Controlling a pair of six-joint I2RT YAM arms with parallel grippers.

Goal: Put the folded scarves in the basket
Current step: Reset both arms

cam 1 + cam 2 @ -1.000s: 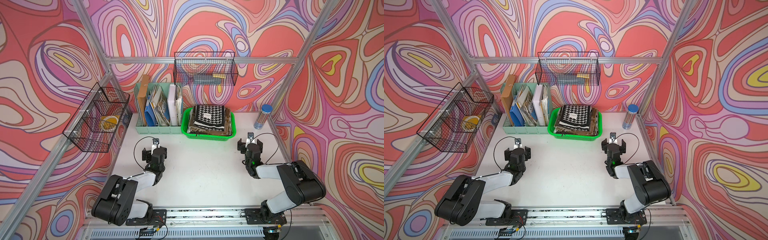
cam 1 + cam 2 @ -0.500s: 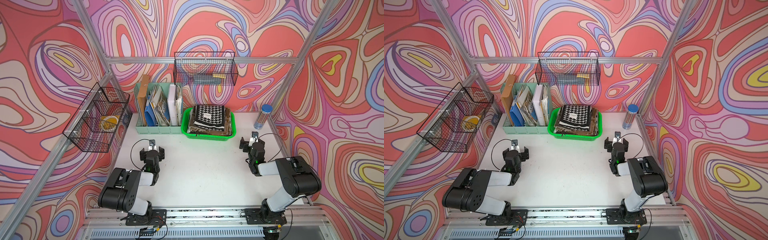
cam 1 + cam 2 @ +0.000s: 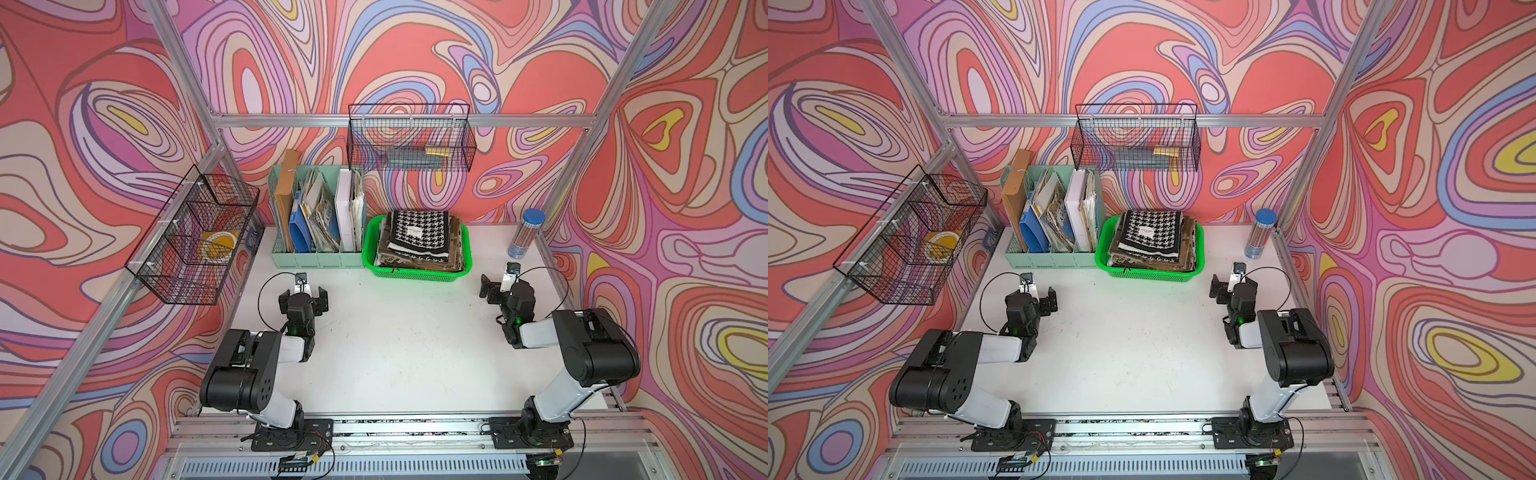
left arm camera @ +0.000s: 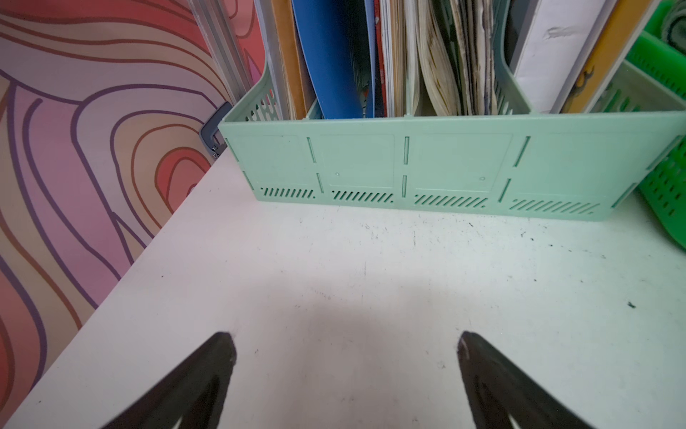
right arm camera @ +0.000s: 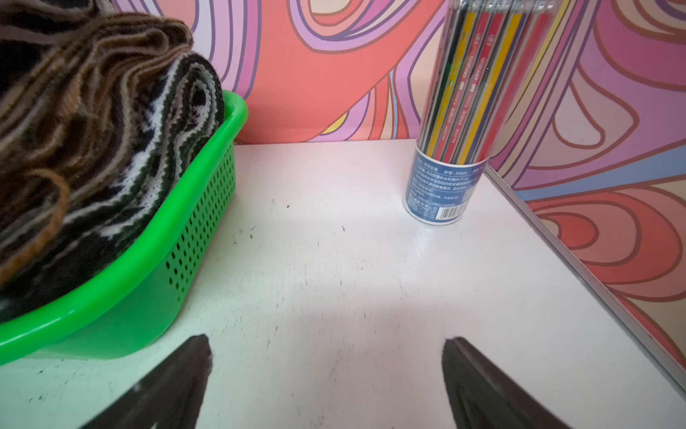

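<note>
The bright green basket (image 3: 415, 275) (image 3: 1150, 275) stands at the back of the table. It holds a stack of folded scarves, with a black-and-white houndstooth scarf (image 3: 419, 232) (image 3: 1151, 230) on top. In the right wrist view the basket (image 5: 208, 208) and the brown and black-white scarf folds (image 5: 92, 130) are close by. My left gripper (image 3: 303, 296) (image 3: 1034, 297) (image 4: 347, 338) is open over bare table in front of the file organizer. My right gripper (image 3: 505, 286) (image 3: 1233, 286) (image 5: 328, 341) is open beside the basket's right end, holding nothing.
A mint-green file organizer (image 3: 316, 257) (image 4: 408, 167) full of folders stands left of the basket. A clear tube of pencils (image 3: 525, 235) (image 5: 445, 178) stands in the back right corner. Black wire baskets hang on the back wall (image 3: 409, 141) and the left wall (image 3: 195, 241).
Both arms' elbows have moved forward and inward, and the grippers shifted only slightly. Jaws stayed open. The basket and scarves have not moved.
</note>
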